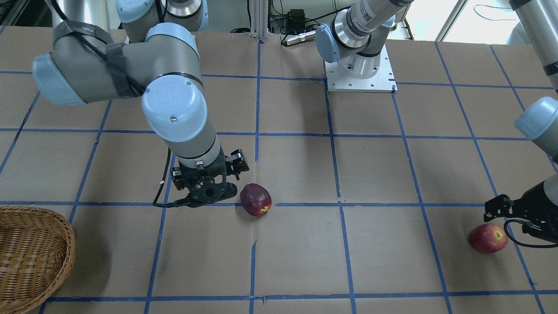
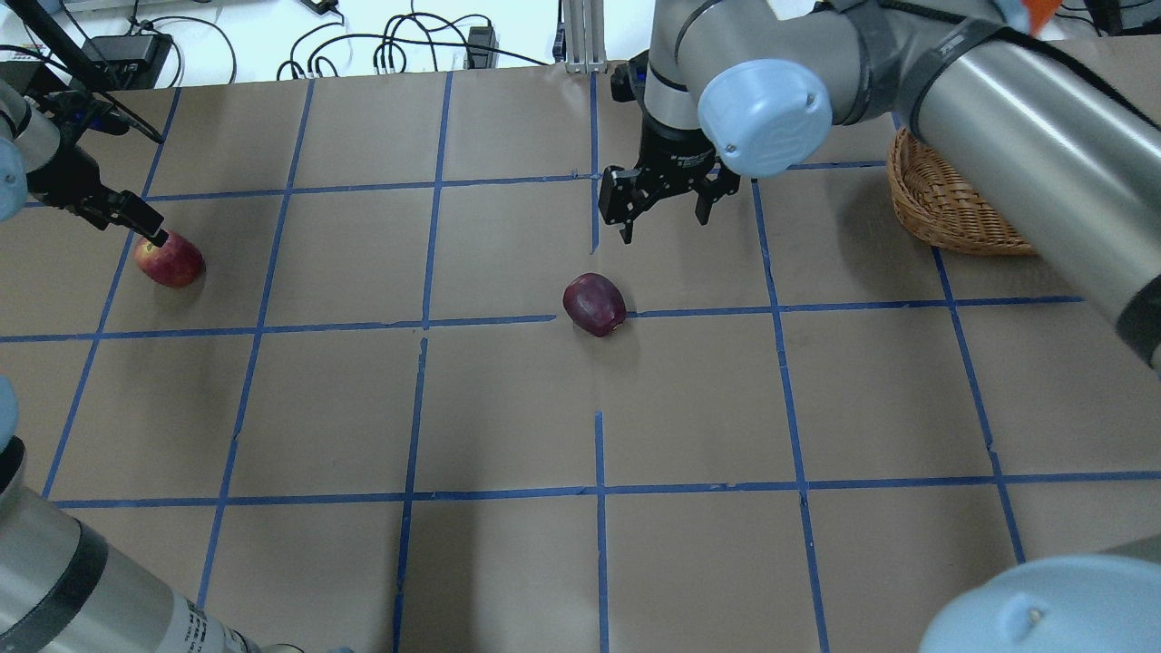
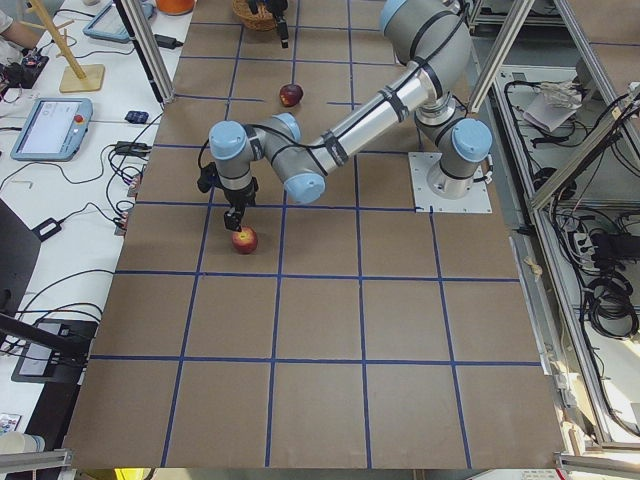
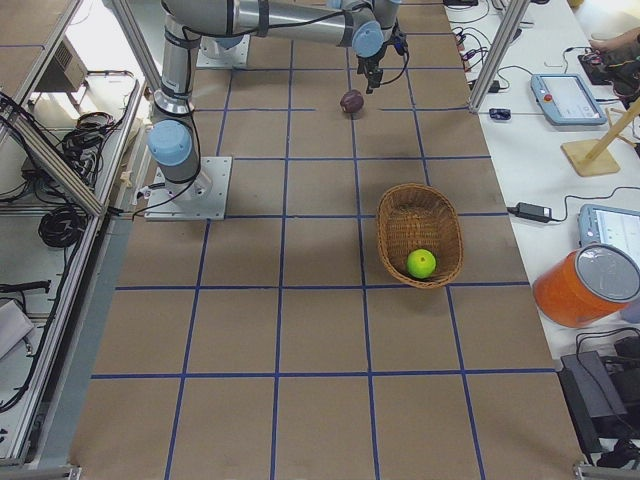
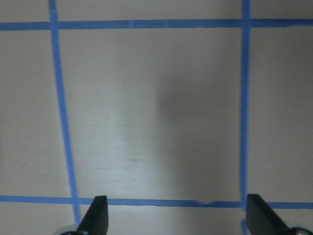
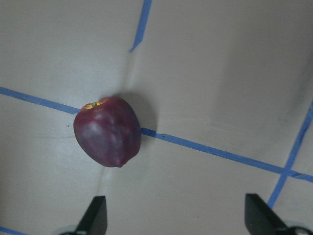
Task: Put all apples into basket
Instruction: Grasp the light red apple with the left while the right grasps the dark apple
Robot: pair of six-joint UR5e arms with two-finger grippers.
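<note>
The dark maroon apple lies at the table's middle on a blue tape line; it also shows in the right wrist view. My right gripper hovers open and empty just beyond it. The lighter red apple lies at the far left. My left gripper is open right beside and above it, and its wrist view shows only bare table. The lime-green apple lies inside the wicker basket, which stands at the table's far right.
Blue tape grid covers the brown table. The right arm's long links pass over the basket side. The arm base plate sits at the robot's edge. An orange jar and tablets stand off the table.
</note>
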